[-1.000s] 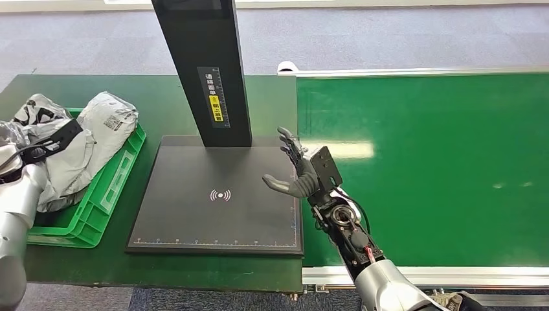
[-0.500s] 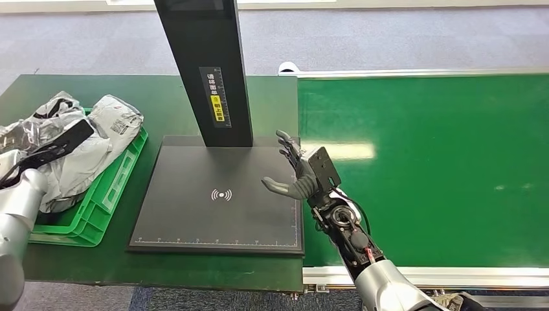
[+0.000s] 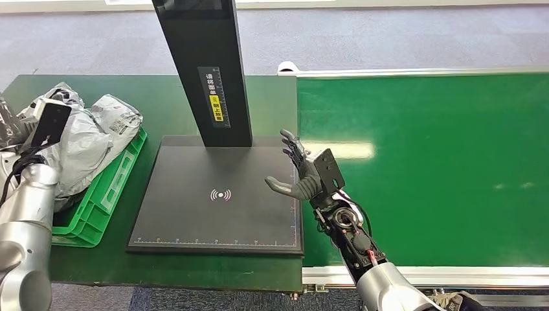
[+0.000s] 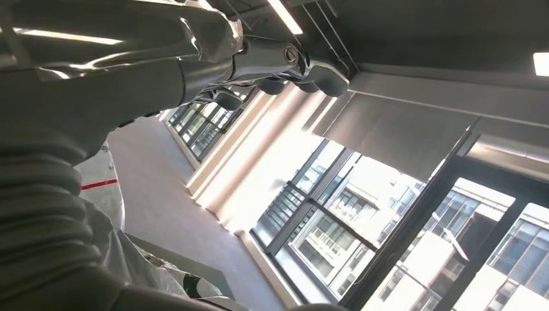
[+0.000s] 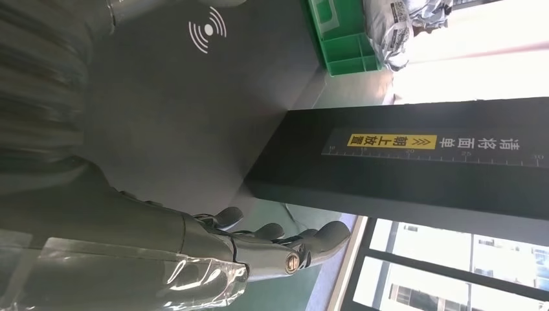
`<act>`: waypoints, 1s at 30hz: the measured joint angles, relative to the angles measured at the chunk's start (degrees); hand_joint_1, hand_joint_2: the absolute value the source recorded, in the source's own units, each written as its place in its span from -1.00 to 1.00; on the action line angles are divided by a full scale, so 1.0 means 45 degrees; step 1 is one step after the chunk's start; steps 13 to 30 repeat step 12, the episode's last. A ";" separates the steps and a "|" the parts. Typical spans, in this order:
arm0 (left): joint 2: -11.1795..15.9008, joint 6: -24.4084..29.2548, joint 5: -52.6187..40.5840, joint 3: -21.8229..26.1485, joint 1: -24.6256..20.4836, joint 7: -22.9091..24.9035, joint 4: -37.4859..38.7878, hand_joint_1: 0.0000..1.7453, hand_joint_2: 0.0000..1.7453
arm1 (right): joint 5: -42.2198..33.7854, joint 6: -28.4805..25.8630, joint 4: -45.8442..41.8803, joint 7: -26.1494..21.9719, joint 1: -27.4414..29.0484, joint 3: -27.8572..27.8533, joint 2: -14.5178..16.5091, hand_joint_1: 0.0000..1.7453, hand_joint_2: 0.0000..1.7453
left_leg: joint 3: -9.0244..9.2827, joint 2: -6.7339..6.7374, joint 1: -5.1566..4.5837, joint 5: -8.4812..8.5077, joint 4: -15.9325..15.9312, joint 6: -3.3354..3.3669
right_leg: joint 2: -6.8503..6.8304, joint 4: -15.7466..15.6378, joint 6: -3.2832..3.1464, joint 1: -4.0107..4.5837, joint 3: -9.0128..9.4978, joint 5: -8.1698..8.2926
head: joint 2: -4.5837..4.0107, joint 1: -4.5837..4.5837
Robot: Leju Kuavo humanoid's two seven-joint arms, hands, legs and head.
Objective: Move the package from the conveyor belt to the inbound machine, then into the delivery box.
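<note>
In the head view, the right hand (image 3: 299, 173) hovers over the right edge of the inbound machine (image 3: 217, 194), a flat matt black plate with a white wireless sign and a tall black column rising from its far side. The fingers are spread wide and hold nothing. To the right lies the conveyor belt (image 3: 427, 162), smooth glossy green with silver rails. On the left, grey crinkled plastic packages (image 3: 97, 133) lie piled in the delivery box (image 3: 107, 188), a green plastic crate with ribbed walls, standing on the dark green worktop (image 3: 155, 97). The silver left arm comes up beside the crate, and its wrist is raised above the packages; whether the left hand holds anything I cannot tell here.

In the left wrist view, the left hand (image 4: 259, 61) points up toward the ceiling and windows, with its dark fingers stretched out and nothing between them.

In the right wrist view, the right hand's fingers (image 5: 272, 236) are extended and apart, above the black plate near the column with its yellow label (image 5: 392, 140).
</note>
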 joint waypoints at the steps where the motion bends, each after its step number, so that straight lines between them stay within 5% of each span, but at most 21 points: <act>1: -0.0049 0.0046 0.0119 0.0004 0.0086 -0.0111 -0.0183 -1.00 1.00 | -0.0017 0.0000 0.0000 -0.0010 0.0000 0.0000 -0.0004 -1.00 1.00 | 0.0000 0.0001 0.0000 0.0000 0.0000 0.0000 | 0.0000 0.0000 0.0000 0.0000 0.0000 0.0000 | 0.0000 0.0001; 7: -0.0472 -0.0051 0.2109 -0.0022 0.0716 -0.1358 -0.1575 -1.00 1.00 | -0.0204 -0.0018 0.0000 -0.0169 -0.0007 0.0004 -0.0051 -1.00 1.00 | -0.0003 -0.0002 -0.0003 -0.0001 0.0001 0.0001 | -0.0001 -0.0001 0.0000 -0.0003 -0.0001 0.0000 | 0.0000 0.0001; 12: -0.1162 -0.3931 0.6755 -0.0610 0.1773 -0.0349 -0.3443 -1.00 1.00 | -0.0389 0.0004 0.0019 -0.0300 -0.0037 0.0050 -0.0158 -1.00 1.00 | -0.0013 -0.0009 -0.0010 -0.0002 0.0001 0.0002 | -0.0004 -0.0006 0.0001 -0.0011 -0.0004 -0.0001 | 0.0000 0.0000; 30: -0.1162 -0.3931 0.6755 -0.0610 0.1773 -0.0349 -0.3443 -1.00 1.00 | -0.0389 0.0004 0.0019 -0.0300 -0.0037 0.0050 -0.0158 -1.00 1.00 | -0.0013 -0.0009 -0.0010 -0.0002 0.0001 0.0002 | -0.0004 -0.0006 0.0001 -0.0011 -0.0004 -0.0001 | 0.0000 0.0000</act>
